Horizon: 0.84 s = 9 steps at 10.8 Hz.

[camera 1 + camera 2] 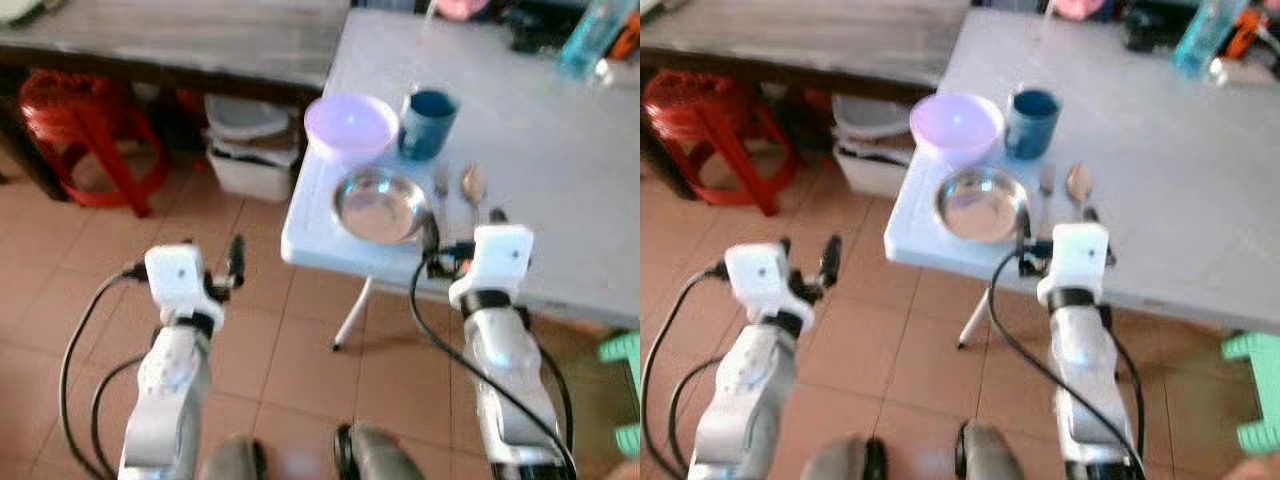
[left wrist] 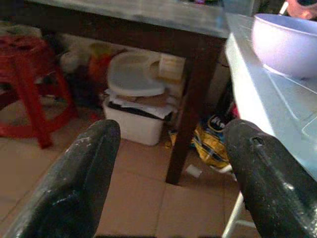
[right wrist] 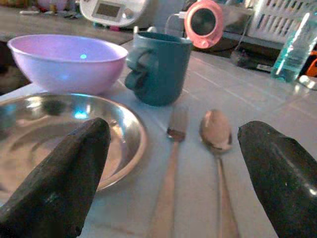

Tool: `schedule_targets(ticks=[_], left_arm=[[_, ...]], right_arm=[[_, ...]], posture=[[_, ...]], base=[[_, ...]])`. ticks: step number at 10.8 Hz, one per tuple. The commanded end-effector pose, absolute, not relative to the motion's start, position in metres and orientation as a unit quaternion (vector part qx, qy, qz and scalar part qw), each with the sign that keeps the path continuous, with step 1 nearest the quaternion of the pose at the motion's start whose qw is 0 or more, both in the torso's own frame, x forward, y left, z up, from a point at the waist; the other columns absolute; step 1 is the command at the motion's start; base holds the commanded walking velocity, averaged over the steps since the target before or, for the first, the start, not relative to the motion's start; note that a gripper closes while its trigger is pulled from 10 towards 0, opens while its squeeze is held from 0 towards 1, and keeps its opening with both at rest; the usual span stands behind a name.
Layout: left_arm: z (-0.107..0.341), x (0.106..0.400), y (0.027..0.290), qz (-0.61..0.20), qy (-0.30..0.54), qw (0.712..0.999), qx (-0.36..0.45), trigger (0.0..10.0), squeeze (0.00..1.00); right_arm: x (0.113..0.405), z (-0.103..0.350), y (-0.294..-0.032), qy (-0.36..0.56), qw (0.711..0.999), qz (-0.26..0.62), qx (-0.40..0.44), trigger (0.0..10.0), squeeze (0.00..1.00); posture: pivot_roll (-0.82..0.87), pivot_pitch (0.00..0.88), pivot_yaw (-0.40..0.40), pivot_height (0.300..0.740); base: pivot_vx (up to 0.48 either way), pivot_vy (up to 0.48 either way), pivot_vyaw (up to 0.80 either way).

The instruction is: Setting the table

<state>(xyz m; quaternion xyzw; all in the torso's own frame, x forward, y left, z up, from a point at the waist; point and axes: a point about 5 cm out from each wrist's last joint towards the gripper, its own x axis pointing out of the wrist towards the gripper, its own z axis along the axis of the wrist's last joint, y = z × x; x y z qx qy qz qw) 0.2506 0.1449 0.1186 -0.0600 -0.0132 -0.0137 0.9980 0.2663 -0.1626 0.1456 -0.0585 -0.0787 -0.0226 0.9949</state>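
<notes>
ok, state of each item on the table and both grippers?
Pink bowl: upright, empty.
Blue mug: upright, beside the bowl.
Metal plate: flat, empty, at the table edge.
Fork: lying flat beside the plate.
Spoon: lying flat beside the fork.
Left gripper: open, holding nothing, over the floor.
Right gripper: open, holding nothing, over the fork and spoon.

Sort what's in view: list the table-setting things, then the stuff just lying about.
Table setting: purple bowl, teal mug, steel plate, fork, spoon, all on the white table.

Lying about: red stool, white bin, blue bottle, green stool.
</notes>
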Motion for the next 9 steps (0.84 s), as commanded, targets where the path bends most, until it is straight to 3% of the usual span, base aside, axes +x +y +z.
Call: schedule_targets(ticks=[1,2,3,5,6,9], left_arm=[[0.118,0.248,0.148,-0.009,-0.010,0.999,-0.053,10.0,0.00],[0.117,0.246,0.149,-0.008,-0.007,0.999,-0.050,10.0,0.00],[0.117,0.245,0.149,-0.008,-0.006,0.999,-0.050,10.0,0.00],[0.117,0.242,0.149,-0.009,-0.003,0.999,-0.048,10.0,0.00],[0.116,0.241,0.149,-0.011,0.000,0.999,-0.045,10.0,0.00],[0.116,0.241,0.149,-0.017,0.003,0.999,-0.038,10.0,0.00]], right_arm=[[0.267,0.148,-0.166,-0.081,0.995,-0.028,-0.058,10.0,0.00],[0.270,0.150,-0.166,-0.083,0.995,-0.025,-0.048,10.0,0.73],[0.273,0.150,-0.169,-0.081,0.996,-0.029,-0.028,10.0,1.00],[0.280,0.151,-0.176,-0.070,0.997,-0.032,-0.001,10.0,1.00],[0.285,0.152,-0.181,-0.064,0.997,-0.034,0.003,10.0,0.00],[0.294,0.150,-0.177,-0.051,0.998,-0.017,0.029,10.0,0.00]], posture=[[-0.03,0.190,-0.015,0.740],[-0.02,0.198,-0.015,0.740],[-0.02,0.204,-0.017,0.740],[-0.02,0.210,-0.019,0.740],[-0.01,0.216,-0.016,0.740],[-0.01,0.228,-0.002,0.740]], base=[[0.000,0.000,0.00],[0.000,0.000,0.00],[0.000,0.000,0.00],[0.000,0.000,0.00],[0.000,0.000,0.00],[0.000,0.000,0.00]])
